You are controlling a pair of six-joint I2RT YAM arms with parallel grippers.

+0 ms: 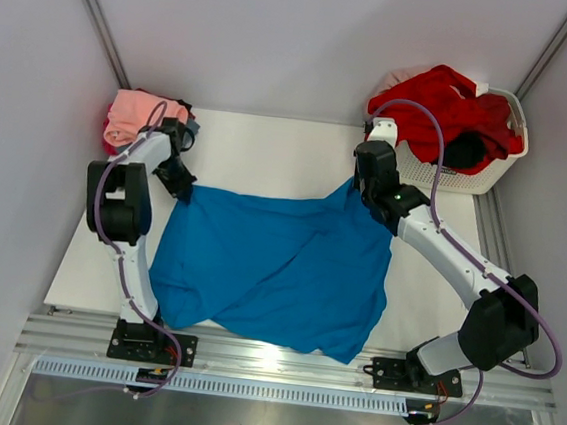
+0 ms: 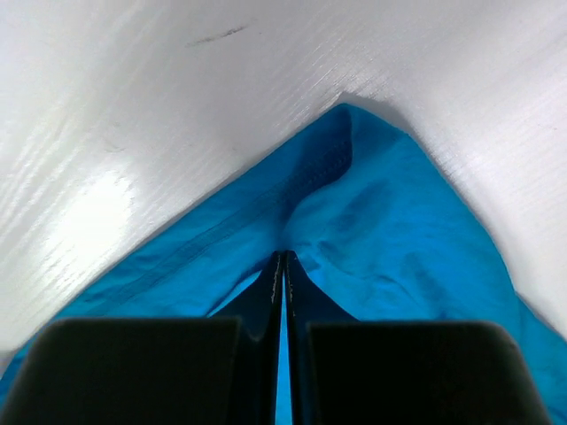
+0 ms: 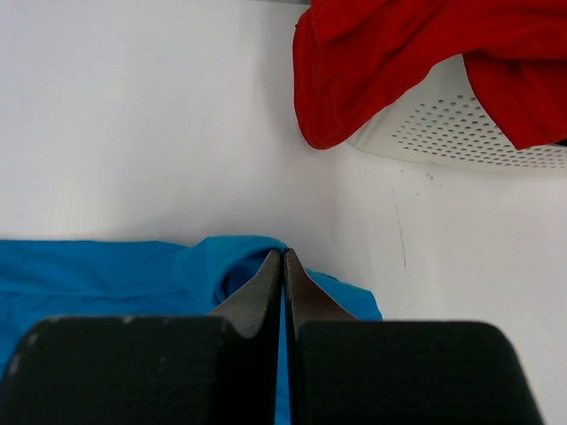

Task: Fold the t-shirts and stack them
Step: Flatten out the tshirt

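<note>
Pinched at both far corners: blue tee [image 1: 273, 267], cloth between the pressed-together fingers of left gripper [image 2: 283, 258] and right gripper [image 3: 283, 255]. Spread flat left of basket [image 1: 468, 175] and nearer, long axis crosswise, far-right corner pointing basketward.

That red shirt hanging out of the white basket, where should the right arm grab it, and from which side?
Probably the lobe of the red shirt drooping over the basket rim, approached from the table side: it hangs free there, the rest bunched inside. The right gripper is shut on the blue t-shirt, so it must release first.
</note>
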